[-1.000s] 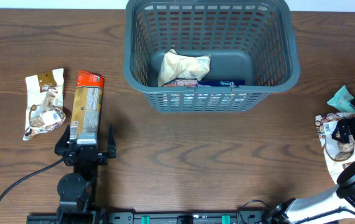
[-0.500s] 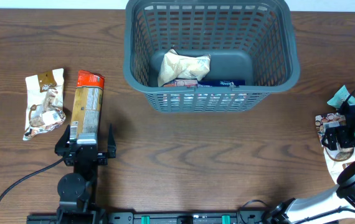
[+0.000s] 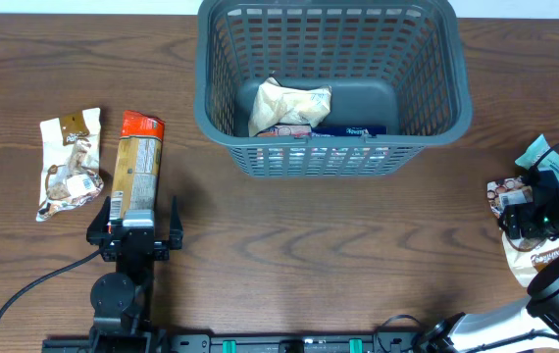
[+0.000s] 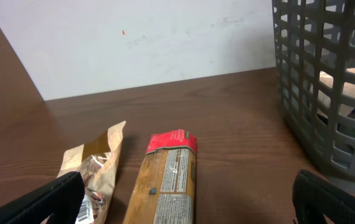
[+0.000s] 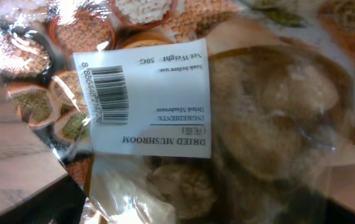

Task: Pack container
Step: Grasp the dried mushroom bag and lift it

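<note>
Change over the last second: right end effector [image 3: 534, 214] came down and slightly toward the container [image 3: 329, 155], and it now sat on top of the dried mushroom packet [image 5: 227, 124]. The packet also looked nudged a bit closer to the container than it had been. Read: the grab of the next item was under way and the lift had not started, so the pack was partly done.

Container sat at the far middle of the desk [image 3: 309, 255], upright. Two items were already inside: a pale packet [image 3: 289, 103] against the near-left wall and a dark blue packet [image 3: 353, 129] flat beside it.

Right end effector: well to the right of the container, on its near side, pressed close over the mushroom packet. The wrist view was filled by the label and clear film. Jaws seemed to be narrowing, but I could not tell whether they were pinching the bag yet. A teal packet [image 3: 534, 155] lay just beyond it, on the side nearer the container's back.

Left end effector [image 3: 142, 211]: left of the container, near side, jaws spread fully, holding nothing. The gold-and-red packet [image 3: 138, 167] lay on the desk, well below its raised fingers. The brown-and-white packet [image 3: 69, 167] lay further left still, untouched.

Still to go in, by my count: four packets.
</note>
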`<state>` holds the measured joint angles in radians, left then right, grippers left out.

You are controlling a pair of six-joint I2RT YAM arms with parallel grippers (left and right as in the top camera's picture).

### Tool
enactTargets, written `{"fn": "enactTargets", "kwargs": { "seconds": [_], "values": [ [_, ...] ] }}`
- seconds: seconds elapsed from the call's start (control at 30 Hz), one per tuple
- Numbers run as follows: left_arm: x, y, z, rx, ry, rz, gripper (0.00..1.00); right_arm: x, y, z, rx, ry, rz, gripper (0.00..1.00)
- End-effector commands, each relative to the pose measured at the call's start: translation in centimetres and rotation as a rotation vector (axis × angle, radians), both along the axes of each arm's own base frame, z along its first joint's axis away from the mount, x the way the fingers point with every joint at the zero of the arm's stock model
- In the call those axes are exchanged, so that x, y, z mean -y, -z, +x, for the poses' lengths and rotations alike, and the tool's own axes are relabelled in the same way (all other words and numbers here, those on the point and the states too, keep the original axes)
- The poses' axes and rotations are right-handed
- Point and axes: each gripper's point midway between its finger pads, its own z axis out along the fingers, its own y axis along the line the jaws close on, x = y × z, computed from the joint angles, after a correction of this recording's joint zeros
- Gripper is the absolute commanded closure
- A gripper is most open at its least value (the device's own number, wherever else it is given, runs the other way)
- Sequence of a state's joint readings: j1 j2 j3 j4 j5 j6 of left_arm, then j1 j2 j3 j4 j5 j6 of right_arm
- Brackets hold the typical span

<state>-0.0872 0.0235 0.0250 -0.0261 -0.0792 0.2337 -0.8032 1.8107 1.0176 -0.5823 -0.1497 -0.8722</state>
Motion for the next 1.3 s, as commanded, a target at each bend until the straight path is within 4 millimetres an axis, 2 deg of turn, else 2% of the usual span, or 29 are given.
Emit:
{"fn": "enactTargets", "kwargs": {
  "seconds": [0.0, 0.07, 0.2, 0.3, 0.6, 0.73, 0.87, 0.97, 1.07, 1.27],
  "values": [
    [-0.2, 1.8, -0.1, -0.052, -0.014, 0.016, 0.01, -2.2, 1.6, -0.3, 0.009, 0.031, 0.115, 0.47],
    [-0.2, 1.5, 0.0, -0.04, -0.014, 0.015, 0.01, -2.6, 1.4, 0.1, 0.032, 0.061, 0.147, 0.6],
    [-0.2, 1.1, 0.0, -0.026, -0.013, 0.012, 0.01, -3.1, 1.2, 0.6, 0.06, 0.089, 0.185, 0.62],
    [-0.2, 1.1, 0.0, -0.027, -0.014, 0.009, 0.01, -3.3, 1.0, 1.1, 0.084, 0.127, 0.214, 0.78],
    [-0.2, 1.2, 0.0, -0.028, -0.016, -0.005, 0.01, -3.5, -0.7, 3.6, 0.183, 0.22, 0.306, 0.84],
    [-0.2, 1.4, 0.0, -0.036, -0.016, -0.004, 0.01, -3.6, -2.4, 5.3, 0.214, 0.209, 0.297, 0.86],
    [-0.2, 1.4, 0.0, -0.037, -0.016, -0.004, 0.01, -3.9, -5.3, 7.5, 0.278, 0.151, 0.25, 0.89],
    [-0.2, 1.4, 0.0, -0.037, -0.016, -0.004, 0.01, -4.3, -8.6, 9.4, 0.337, 0.124, 0.192, 0.97],
    [-0.2, 1.5, 0.0, -0.042, -0.015, -0.004, 0.01, -5.1, -12.3, 10.7, 0.392, 0.096, 0.139, 0.99],
    [-0.2, 2.0, -0.1, -0.06, -0.015, -0.002, 0.01, -7.1, -21.2, 12.8, 0.544, 0.028, 0.002, 0.99]
  ]
}}
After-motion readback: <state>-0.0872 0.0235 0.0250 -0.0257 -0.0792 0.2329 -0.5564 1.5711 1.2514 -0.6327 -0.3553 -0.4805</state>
